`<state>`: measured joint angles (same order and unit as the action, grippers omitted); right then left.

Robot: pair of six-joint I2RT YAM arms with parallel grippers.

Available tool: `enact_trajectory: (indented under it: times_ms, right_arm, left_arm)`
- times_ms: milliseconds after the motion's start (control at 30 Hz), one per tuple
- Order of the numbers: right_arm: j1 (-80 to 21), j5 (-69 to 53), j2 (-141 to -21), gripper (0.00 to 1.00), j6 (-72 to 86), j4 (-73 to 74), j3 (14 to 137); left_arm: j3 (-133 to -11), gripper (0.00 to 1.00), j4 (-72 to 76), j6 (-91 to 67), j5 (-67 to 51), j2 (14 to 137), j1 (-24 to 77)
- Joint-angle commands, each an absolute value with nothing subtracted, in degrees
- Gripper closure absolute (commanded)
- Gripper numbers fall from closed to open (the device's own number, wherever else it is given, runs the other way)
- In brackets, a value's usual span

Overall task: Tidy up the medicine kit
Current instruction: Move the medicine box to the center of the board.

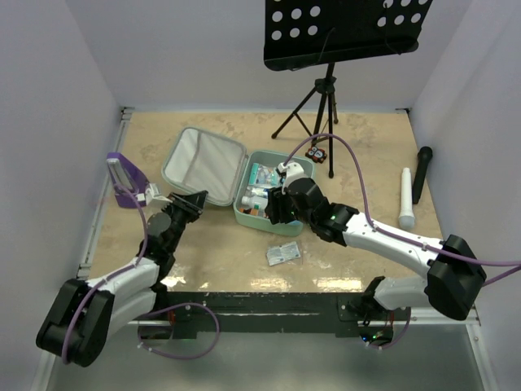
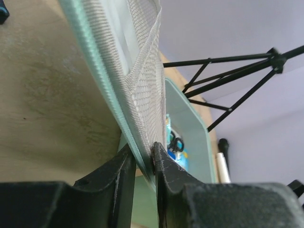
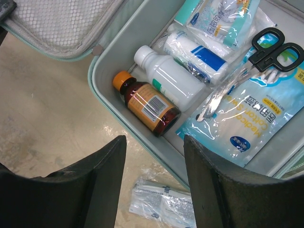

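Item 1: medicine kit (image 1: pixel 244 213), mint-green, lying open at table (image 1: pixel 203 261) ctr. We log its lid (image 1: pixel 203 160) swung out to the left, mesh pocket inside, w/ the base tray to the right of it.

Item 2: left pincer (image 2: pixel 153 153), at the lid's near edge. Fingers (image 2: pixel 124 164) nearly together, one each side of the rim and mesh, pinching it.

Item 3: right pincer (image 3: pixel 154 142), over the tray's near side. Jaws apart, roughly half spread, nothing between them.

Tray contents, as we see them from the right wrist:
- brown bottle (image 3: pixel 145 107), orange cap, on its side against the near wall
- white bottle (image 3: pixel 168 76), on its side, touching the brown one
- bandage rolls (image 3: pixel 199 52), clear wrap
- blue cotton-swab pouch (image 3: pixel 251 123)
- scissors (image 3: pixel 266 52), black handles, lying on the pouch

Outside the kit:
- sachets (image 1: pixel 282 253), flat on the table just in front of the tray
- purple stand (image 1: pixel 126 181), far left
- black tripod stand (image 1: pixel 326 90), behind the kit
- white cylinder (image 1: pixel 405 198) and black mic (image 1: pixel 422 173), side by side at right, well apart from the kit
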<state>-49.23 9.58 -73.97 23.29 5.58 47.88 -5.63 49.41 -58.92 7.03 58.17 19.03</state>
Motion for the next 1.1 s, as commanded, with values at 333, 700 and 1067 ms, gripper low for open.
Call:
enact_trajectory:
  times_ms: [333, 700, 1067]
  right_arm:
    - [-50.89, 9.93, -79.8, 0.46, 24.08, 4.31, 48.43]
    - [-53.61, 9.93, -79.19, 0.48, 25.57, 4.39, 45.53]
    - [-57.21, 10.2, -79.28, 0.49, 28.91, 5.18, 45.26]
  left_arm:
    - [-14.05, 0.87, 36.48, -39.3, 11.86, 47.55, 28.82]
    - [-17.14, 1.0, 31.48, -36.74, 6.95, 45.53, 31.99]
    - [-17.93, 1.0, 18.91, -36.3, 6.51, 35.08, 32.43]
